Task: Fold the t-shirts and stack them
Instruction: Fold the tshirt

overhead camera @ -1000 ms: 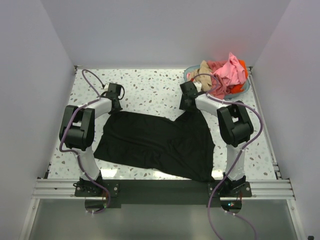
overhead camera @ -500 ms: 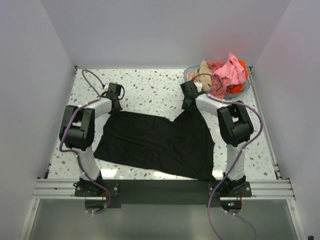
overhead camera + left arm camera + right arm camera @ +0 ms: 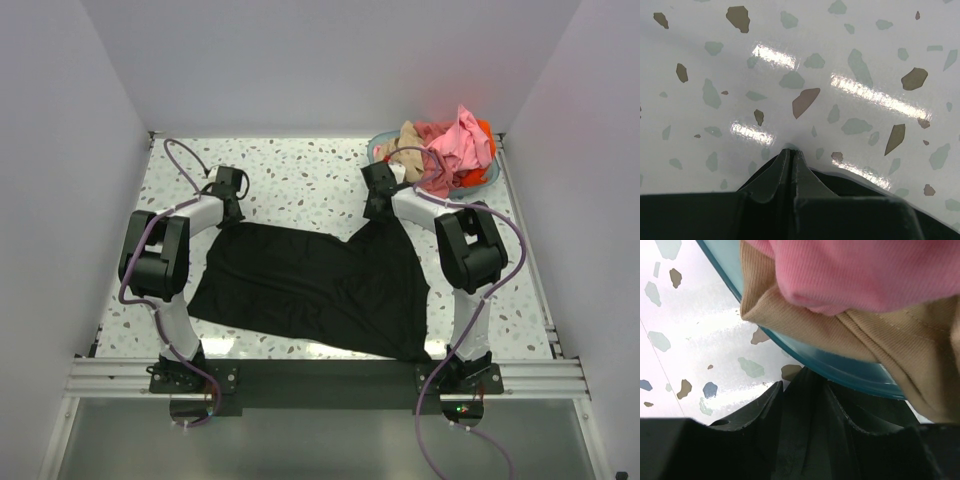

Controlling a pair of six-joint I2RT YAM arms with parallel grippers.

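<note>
A large plain black t-shirt (image 3: 320, 285) lies spread over the middle of the speckled bench (image 3: 300, 170), reaching to the near edge by the right arm's base. It is soft and matte, with shallow creases. Its far edge sags into a dip between two corners, and the far right corner is drawn up into a peak.

The left jaws are pressed together at the shirt's far left corner, low over the bench, and seem to pinch a thin fold of black cloth, though dark cloth against dark jaws is hard to separate. The right jaws stand partly apart around a thicker bunch of the far right corner, just beside the teal basket (image 3: 840, 367).

In that basket at the far right corner sit the pink t-shirt (image 3: 460, 140), the tan t-shirt (image 3: 408, 140) and the orange-red t-shirt (image 3: 486, 128), heaped loosely.
</note>
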